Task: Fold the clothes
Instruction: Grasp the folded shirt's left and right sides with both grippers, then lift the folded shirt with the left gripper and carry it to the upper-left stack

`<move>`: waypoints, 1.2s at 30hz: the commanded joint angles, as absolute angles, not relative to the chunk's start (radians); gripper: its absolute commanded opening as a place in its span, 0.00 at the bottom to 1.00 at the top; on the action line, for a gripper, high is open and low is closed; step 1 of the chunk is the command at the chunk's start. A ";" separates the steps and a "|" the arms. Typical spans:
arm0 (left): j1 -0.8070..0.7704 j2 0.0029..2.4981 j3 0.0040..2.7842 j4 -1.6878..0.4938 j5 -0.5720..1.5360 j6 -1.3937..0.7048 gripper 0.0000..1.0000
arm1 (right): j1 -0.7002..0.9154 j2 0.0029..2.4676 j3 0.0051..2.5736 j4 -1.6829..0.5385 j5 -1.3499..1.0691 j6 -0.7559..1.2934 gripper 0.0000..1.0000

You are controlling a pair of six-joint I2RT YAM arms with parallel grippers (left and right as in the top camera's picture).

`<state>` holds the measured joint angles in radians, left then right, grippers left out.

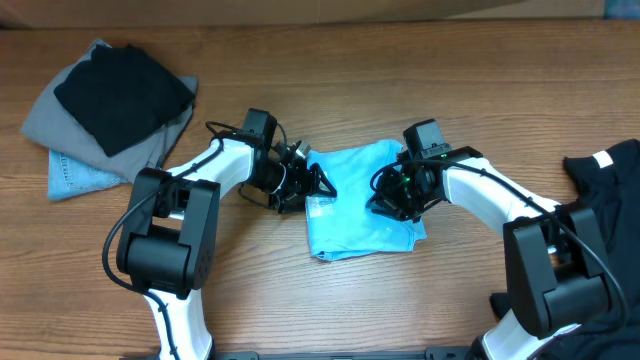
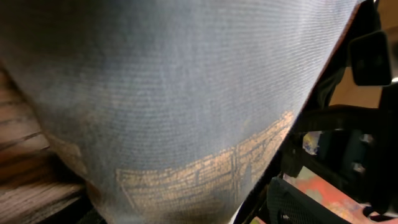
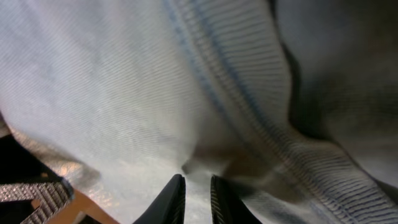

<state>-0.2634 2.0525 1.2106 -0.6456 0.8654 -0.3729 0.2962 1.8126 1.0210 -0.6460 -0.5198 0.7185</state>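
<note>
Mid-table | T-shirt (image 1: pixel 360 205) light blue, folded small | left fingers (image 1: pixel 322 186): cannot tell | right fingers (image 3: pixel 174 200) slightly open over it

A black garment (image 1: pixel 122 85) lies on a grey one (image 1: pixel 50 115) above pale denim-blue cloth (image 1: pixel 75 178), upper left of the wooden tabletop (image 1: pixel 330 60). Another black garment (image 1: pixel 610 185) with a white label (image 1: pixel 603 160) lies at the right edge.

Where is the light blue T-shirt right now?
In the overhead view, the light blue T-shirt lies as a folded bundle in the middle of the table, directly between the left arm and the right arm.
</note>
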 commanded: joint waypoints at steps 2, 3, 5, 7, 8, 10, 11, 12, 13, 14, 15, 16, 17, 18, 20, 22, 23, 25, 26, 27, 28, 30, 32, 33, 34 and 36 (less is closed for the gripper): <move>-0.296 2.089 1.187 -0.649 0.836 -0.446 0.74 | 0.301 1.811 0.960 -0.603 -0.479 0.850 0.17; -0.301 2.089 1.187 -0.645 0.833 -0.455 0.74 | 0.301 1.812 0.946 -0.591 -0.480 0.872 0.17; -0.313 2.089 1.187 -0.638 0.828 -0.472 0.74 | 0.301 1.813 0.931 -0.583 -0.485 0.896 0.17; -0.321 2.089 1.187 -0.634 0.827 -0.482 0.73 | 0.301 1.813 0.922 -0.573 -0.511 0.897 0.17; -0.324 2.089 1.187 -0.633 0.826 -0.490 0.73 | 0.301 1.813 0.921 -0.578 -0.526 0.905 0.17; -0.331 2.089 1.187 -0.633 0.816 -0.519 0.70 | 0.302 1.814 0.918 -0.583 -0.539 0.918 0.17; -0.333 2.089 1.187 -0.630 0.809 -0.531 0.70 | 0.303 1.814 0.915 -0.580 -0.536 0.918 0.17; -0.335 2.089 1.187 -0.625 0.804 -0.532 0.68 | 0.304 1.814 0.913 -0.579 -0.531 0.918 0.17; -0.336 2.089 1.187 -0.618 0.801 -0.535 0.68 | 0.304 1.815 0.908 -0.576 -0.528 0.926 0.17; -0.336 2.089 1.187 -0.614 0.802 -0.541 0.67 | 0.304 1.817 0.905 -0.576 -0.525 0.939 0.17; -0.336 2.089 1.187 -0.612 0.802 -0.548 0.66 | 0.304 1.820 0.902 -0.573 -0.525 0.944 0.17; -0.337 2.089 1.187 -0.609 0.802 -0.553 0.65 | 0.304 1.826 0.902 -0.571 -0.526 0.944 0.17; -0.339 2.089 1.187 -0.603 0.802 -0.555 0.64 | 0.304 1.829 0.902 -0.569 -0.529 0.944 0.17; -0.342 2.089 1.187 -0.595 0.802 -0.555 0.61 | 0.304 1.833 0.902 -0.565 -0.533 0.944 0.17; -0.348 2.089 1.187 -0.572 0.802 -0.555 0.51 | 0.304 1.843 0.902 -0.556 -0.548 0.944 0.17; -0.360 2.089 1.187 -0.548 0.801 -0.554 0.41 | 0.304 1.848 0.902 -0.555 -0.550 0.943 0.17; -0.366 2.089 1.187 -0.537 0.801 -0.553 0.34 | 0.304 1.848 0.902 -0.555 -0.552 0.943 0.17; -0.377 2.089 1.187 -0.522 0.805 -0.548 0.20 | 0.304 1.848 0.902 -0.555 -0.553 0.935 0.15; -0.382 2.089 1.187 -0.518 0.805 -0.525 0.10 | 0.303 1.848 0.903 -0.554 -0.564 0.921 0.15; -0.383 2.088 1.188 -0.518 0.804 -0.505 0.04 | 0.303 1.848 0.904 -0.554 -0.572 0.909 0.14; -0.383 2.086 1.188 -0.519 0.804 -0.477 0.04 | 0.302 1.847 0.907 -0.554 -0.580 0.894 0.14; -0.376 2.078 1.189 -0.522 0.804 -0.447 0.04 | 0.297 1.833 0.916 -0.564 -0.590 0.853 0.13; -0.356 2.060 1.199 -0.538 0.803 -0.411 0.04 | 0.290 1.798 0.939 -0.601 -0.585 0.797 0.12; -0.340 2.047 1.210 -0.558 0.798 -0.394 0.04 | 0.286 1.774 0.953 -0.625 -0.579 0.776 0.12; -0.318 2.032 1.229 -0.585 0.796 -0.366 0.04 | 0.282 1.742 0.973 -0.657 -0.569 0.752 0.12; -0.272 2.004 1.281 -0.655 0.779 -0.317 0.04 | 0.278 1.681 1.009 -0.707 -0.543 0.717 0.12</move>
